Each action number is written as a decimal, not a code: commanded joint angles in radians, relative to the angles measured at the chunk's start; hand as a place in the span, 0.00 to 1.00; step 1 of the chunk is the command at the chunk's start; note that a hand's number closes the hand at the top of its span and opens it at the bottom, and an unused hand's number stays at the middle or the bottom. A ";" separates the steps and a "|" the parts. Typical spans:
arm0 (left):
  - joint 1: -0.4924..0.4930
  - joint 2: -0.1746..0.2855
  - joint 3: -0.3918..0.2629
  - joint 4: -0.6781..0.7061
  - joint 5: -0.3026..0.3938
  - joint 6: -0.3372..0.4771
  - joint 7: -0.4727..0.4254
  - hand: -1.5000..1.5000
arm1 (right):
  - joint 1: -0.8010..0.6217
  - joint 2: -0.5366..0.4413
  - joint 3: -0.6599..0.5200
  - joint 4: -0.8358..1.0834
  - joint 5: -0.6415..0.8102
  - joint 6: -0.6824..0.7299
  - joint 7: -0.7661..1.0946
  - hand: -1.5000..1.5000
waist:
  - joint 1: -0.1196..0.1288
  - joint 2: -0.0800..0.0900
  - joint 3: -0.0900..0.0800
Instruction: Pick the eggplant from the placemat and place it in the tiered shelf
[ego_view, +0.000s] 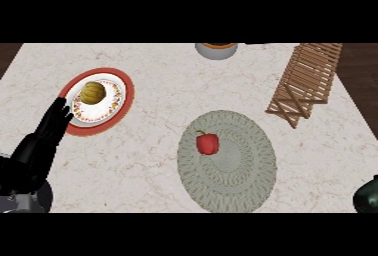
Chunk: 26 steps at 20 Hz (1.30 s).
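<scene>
Red eggplant (207, 144) on placemat (236, 192), wooden shelf (306, 75) upper right, plate (90, 118) left

The counter (148, 165) is pale marble with brown veins, the placemat (236, 185) grey-green in woven rings, the vegetable (207, 144) red with a green stem. The plate (111, 107) is white with a flowered red-and-orange rim, the slatted shelf (306, 77) brown, the left hand (55, 120) black
</scene>
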 joint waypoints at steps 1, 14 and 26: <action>-0.015 0.019 0.006 -0.015 0.013 -0.021 0.016 0.50 | 0.098 -0.120 -0.199 -0.077 -0.204 0.142 -0.103 1.00 | 0.018 0.006 0.000; -0.065 -0.060 -0.083 -0.028 -0.042 0.007 0.034 0.50 | 0.052 -0.140 -0.336 -0.308 -0.552 0.241 0.410 1.00 | 0.079 0.018 0.001; -0.081 -0.007 -0.026 0.029 -0.009 -0.045 0.008 0.50 | -0.101 -0.057 -0.150 -0.139 -1.176 0.410 0.763 1.00 | 0.102 0.021 -0.003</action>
